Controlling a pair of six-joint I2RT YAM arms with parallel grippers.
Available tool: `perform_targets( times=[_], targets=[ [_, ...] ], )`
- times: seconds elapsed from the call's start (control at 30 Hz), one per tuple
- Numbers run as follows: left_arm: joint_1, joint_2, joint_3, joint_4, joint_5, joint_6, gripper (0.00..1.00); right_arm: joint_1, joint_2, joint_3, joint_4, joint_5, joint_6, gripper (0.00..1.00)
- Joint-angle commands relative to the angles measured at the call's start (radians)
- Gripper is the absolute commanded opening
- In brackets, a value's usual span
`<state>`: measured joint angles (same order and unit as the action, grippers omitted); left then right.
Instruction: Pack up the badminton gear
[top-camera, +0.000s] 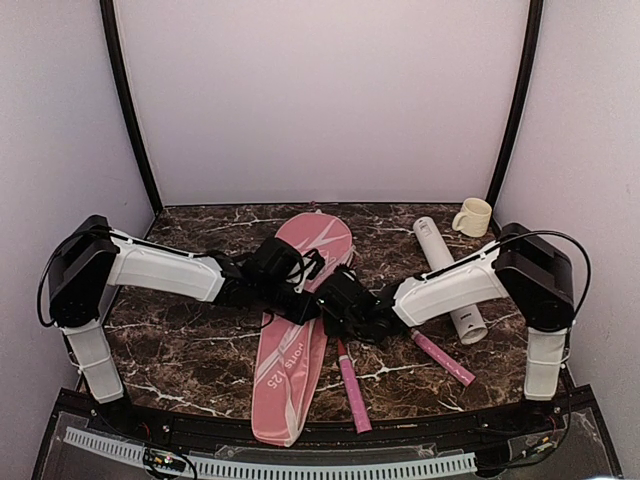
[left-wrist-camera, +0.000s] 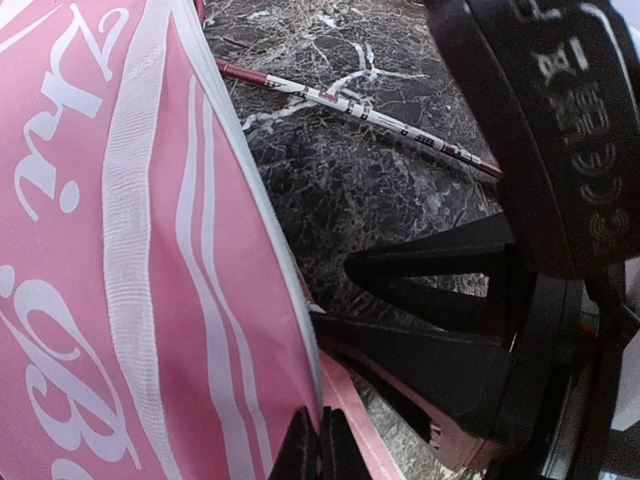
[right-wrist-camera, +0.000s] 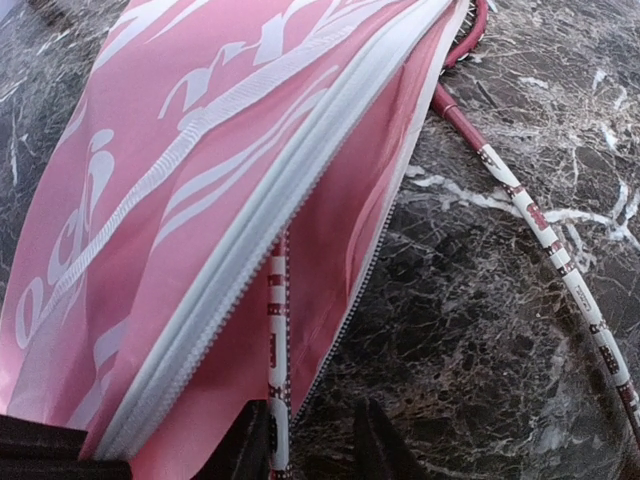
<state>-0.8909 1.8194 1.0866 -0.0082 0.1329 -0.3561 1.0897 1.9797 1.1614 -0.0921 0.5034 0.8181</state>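
The pink lettered racquet cover (top-camera: 290, 365) lies lengthwise mid-table with its side zip open. My left gripper (top-camera: 293, 280) (left-wrist-camera: 320, 452) is shut on the edge of the cover's upper flap (left-wrist-camera: 150, 250) and holds it up. My right gripper (top-camera: 335, 297) (right-wrist-camera: 312, 447) is open at the opening. One racquet's shaft (right-wrist-camera: 277, 330) runs between its fingers, beside the left finger, into the cover (right-wrist-camera: 200, 170). That racquet's pink handle (top-camera: 351, 388) sticks out. The second racquet (right-wrist-camera: 550, 250) lies beside the cover, its handle (top-camera: 443, 357) to the right. The white tube (top-camera: 448, 282) lies at the right. No shuttlecocks show.
A cream mug (top-camera: 473, 216) stands at the back right corner beyond the tube. The dark marble table (top-camera: 180, 350) is walled by white panels at the back and both sides. The two grippers sit very close together at the cover's right edge.
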Motion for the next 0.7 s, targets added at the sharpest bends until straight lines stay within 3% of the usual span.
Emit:
perform_targets(
  times=[0.0, 0.23, 0.47, 0.67],
  targets=[
    [-0.006, -0.011, 0.016, 0.018, -0.023, -0.005, 0.00, -0.008, -0.066, -0.062, 0.062, -0.037, -0.021, 0.32],
    [-0.002, -0.011, 0.028, 0.008, -0.043, -0.002, 0.00, -0.008, -0.185, -0.159, 0.151, -0.179, -0.140, 0.56],
    [0.007, -0.012, 0.034, 0.014, -0.047, -0.011, 0.00, -0.009, -0.373, -0.296, 0.122, -0.323, -0.207, 0.77],
    [0.010, -0.019, 0.034, 0.021, -0.045, -0.014, 0.00, -0.019, -0.528, -0.439, 0.144, -0.441, -0.128, 0.81]
  ],
)
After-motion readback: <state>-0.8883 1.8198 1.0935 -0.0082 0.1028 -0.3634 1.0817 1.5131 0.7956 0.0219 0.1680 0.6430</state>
